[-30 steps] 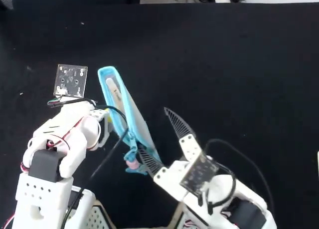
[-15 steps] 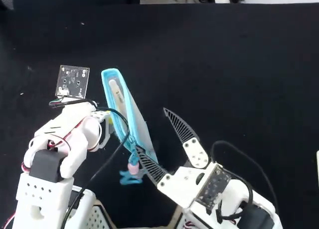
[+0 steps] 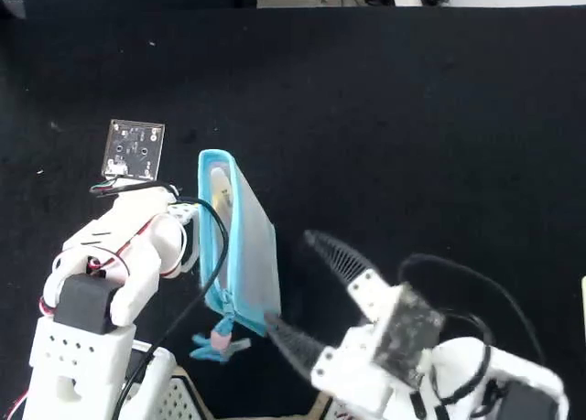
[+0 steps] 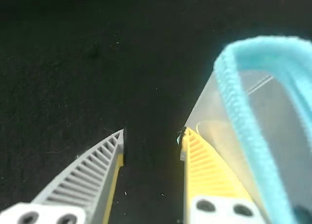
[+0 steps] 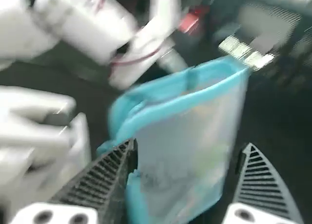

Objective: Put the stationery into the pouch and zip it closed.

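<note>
The pouch is translucent with a blue zip edge and stands on its side on the black table. A white piece of stationery shows inside at its far end. A pink and blue zip pull hangs at its near end. My left gripper is open beside the pouch, whose clear wall rests against the outside of the yellow finger. My right gripper is open at the pouch's near end. In the right wrist view the pouch stands between the black fingers of the right gripper.
The black table stretches far and to the right of the pouch. The left arm's white body lies close along the pouch's left side. Both arm bases fill the near edge.
The pouch has swung from a slant to nearly straight front-to-back. My right arm drew back toward the near right, and the zip pull shifted left. The left arm barely moved.
</note>
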`<action>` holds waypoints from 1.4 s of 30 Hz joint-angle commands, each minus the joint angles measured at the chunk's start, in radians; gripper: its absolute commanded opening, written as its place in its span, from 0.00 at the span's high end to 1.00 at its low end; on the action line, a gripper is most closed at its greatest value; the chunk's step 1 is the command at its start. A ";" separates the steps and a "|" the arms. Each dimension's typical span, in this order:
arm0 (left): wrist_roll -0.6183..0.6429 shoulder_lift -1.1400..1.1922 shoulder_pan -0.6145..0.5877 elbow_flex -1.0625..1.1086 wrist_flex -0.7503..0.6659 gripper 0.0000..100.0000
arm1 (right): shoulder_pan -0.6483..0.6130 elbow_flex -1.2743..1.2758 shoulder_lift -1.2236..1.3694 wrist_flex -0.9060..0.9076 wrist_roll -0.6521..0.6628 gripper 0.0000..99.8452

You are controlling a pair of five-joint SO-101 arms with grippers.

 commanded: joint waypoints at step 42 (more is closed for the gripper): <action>-0.002 -0.006 0.067 -0.094 0.003 0.80 | 0.531 0.160 0.050 -0.420 -0.181 0.68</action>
